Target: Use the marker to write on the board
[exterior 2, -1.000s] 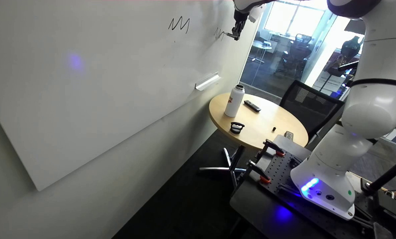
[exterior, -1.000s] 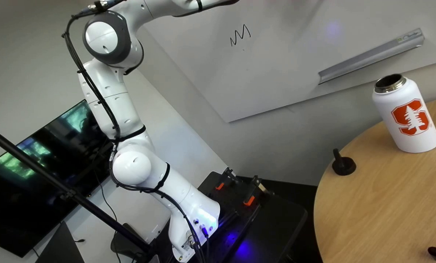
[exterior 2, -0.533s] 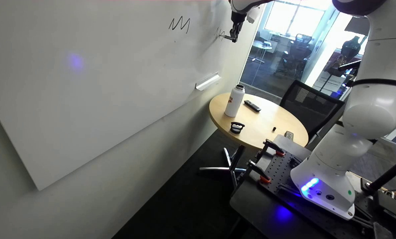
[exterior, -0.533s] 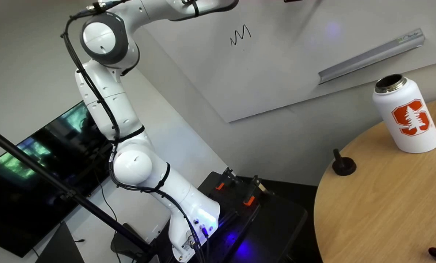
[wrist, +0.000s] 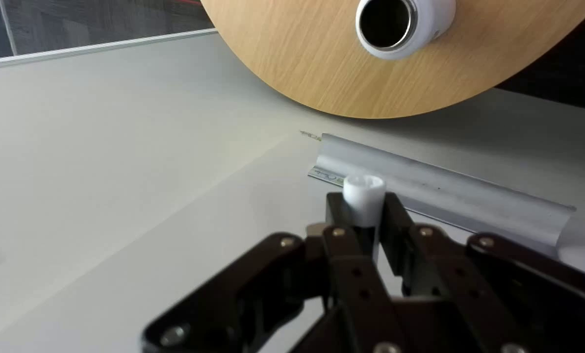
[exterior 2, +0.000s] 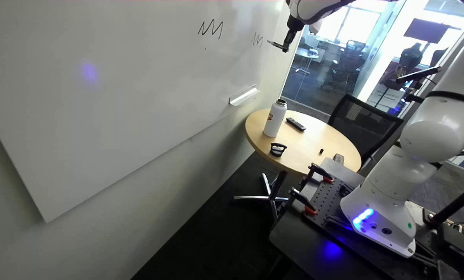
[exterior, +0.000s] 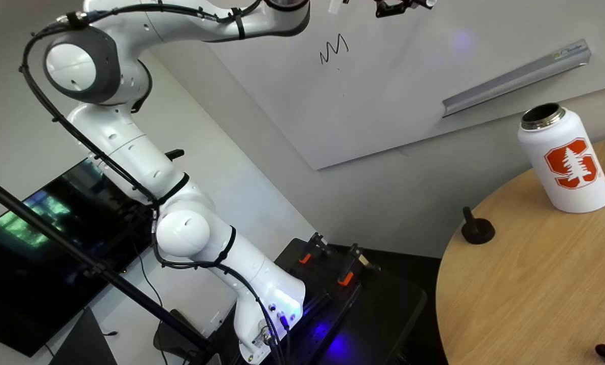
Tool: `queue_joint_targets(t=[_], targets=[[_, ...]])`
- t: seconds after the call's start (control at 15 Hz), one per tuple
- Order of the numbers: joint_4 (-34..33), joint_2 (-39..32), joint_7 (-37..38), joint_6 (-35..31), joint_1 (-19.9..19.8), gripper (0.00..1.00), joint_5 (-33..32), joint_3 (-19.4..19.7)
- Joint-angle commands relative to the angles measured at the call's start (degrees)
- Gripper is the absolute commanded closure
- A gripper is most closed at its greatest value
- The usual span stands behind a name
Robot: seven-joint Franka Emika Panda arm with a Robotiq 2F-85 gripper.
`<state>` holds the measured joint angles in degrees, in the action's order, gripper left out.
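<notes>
Evidently the end effector point(wrist: 364, 211) is closed around the marker point(wrist: 364, 196), whose white end shows between the dark fingers point(wrist: 395, 215) in the wrist view. In an exterior view the marker's slim tip points toward the board point(exterior 2: 138, 97), near a faint, narrow zigzag point(exterior 2: 257, 39); whether tip and board touch, I cannot tell. Further along the same white surface runs a bolder zigzag point(exterior 2: 210, 29) with a small dot beneath it, visible in both exterior views. A silvery bar-shaped strip point(exterior: 515, 80) is set against the board near its lower edge.

The white arm point(exterior: 185, 230) rises from a dark stand point(exterior: 388, 299) that bears black clamps point(exterior 2: 319, 171) with orange pads. On the round wooden bench point(exterior: 515, 284) an open-mouthed white bottle point(exterior: 568, 165) with a red logo stands upright. The bench also bears a black remote point(exterior 2: 295, 124), a black lid point(exterior 2: 276, 151) with a looped handle, a tiny dark piece point(exterior 2: 321, 151) and, close to the rim, a greyish block point(exterior 2: 338, 158). A mesh-backed black chair point(exterior 2: 365, 116) stands just beside the bench. Behind the arm shows a large dark screen point(exterior: 89, 218) with greenish reflections, and a black pole point(exterior: 145, 302) slants across it.
</notes>
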<state>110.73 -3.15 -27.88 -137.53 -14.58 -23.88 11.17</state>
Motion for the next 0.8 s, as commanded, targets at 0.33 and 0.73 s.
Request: queue_joint_targets(t=[0.33,0.73], targets=[[25.8,16.67,-10.4,-9.3,0.0,0.93,0.16,4.13],[24.59,15.61,-9.0,-8.27,0.08,0.79,0.1,4.11]])
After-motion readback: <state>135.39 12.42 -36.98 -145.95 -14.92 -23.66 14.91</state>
